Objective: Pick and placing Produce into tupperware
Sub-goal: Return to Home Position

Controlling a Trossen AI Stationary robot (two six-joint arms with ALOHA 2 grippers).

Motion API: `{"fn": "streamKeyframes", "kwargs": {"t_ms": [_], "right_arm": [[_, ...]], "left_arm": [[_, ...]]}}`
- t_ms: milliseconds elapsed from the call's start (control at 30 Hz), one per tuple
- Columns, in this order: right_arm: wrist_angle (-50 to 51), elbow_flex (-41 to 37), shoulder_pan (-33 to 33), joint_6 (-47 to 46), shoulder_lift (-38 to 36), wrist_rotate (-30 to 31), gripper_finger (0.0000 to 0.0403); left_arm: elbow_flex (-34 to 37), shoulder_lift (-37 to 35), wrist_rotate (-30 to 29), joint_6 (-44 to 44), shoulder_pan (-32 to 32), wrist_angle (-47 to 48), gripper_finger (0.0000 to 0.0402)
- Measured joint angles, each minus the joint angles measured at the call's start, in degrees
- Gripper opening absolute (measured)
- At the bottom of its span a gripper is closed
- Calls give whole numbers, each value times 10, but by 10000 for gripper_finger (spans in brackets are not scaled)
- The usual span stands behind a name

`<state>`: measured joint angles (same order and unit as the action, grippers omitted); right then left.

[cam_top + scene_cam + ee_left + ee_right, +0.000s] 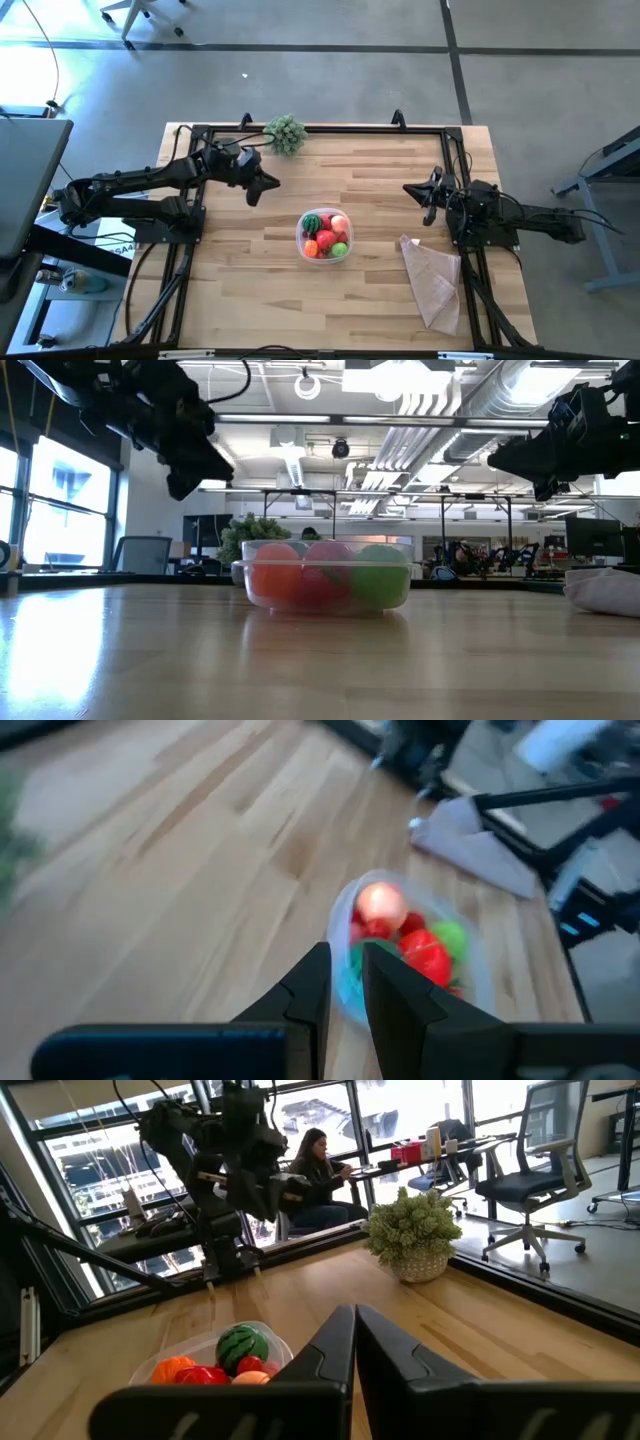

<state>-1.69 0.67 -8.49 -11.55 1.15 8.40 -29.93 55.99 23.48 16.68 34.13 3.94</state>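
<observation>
The tupperware is a rounded-square clear container near the table's middle, resting on its base. Several produce pieces lie inside it: red, orange, pink, green and a striped green one. My left gripper hangs in the air above the table, up and to the left of the tupperware, fingers nearly together and empty. My right gripper hovers to the right of the tupperware, shut and empty.
A bushy grey-green plant clump stands at the far edge. A tan cloth lies crumpled near the right front corner. Black frame rails run along the table's far edge and sides. A person sits in the room beyond.
</observation>
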Motion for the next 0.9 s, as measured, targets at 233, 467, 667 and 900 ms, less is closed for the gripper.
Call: {"fn": "streamKeyframes", "kwargs": {"t_ms": [233,467,667,900], "right_arm": [[0,0,0,0,0,0,4],[0,0,0,0,0,0,4],[0,0,0,0,0,0,4],[0,0,0,0,0,0,4]], "left_arm": [[0,0,-45,80,0,48,51],[0,5,56,81,0,55,51],[0,-26,116,81,-85,5,51],[0,-135,38,90,-227,4,51]]}}
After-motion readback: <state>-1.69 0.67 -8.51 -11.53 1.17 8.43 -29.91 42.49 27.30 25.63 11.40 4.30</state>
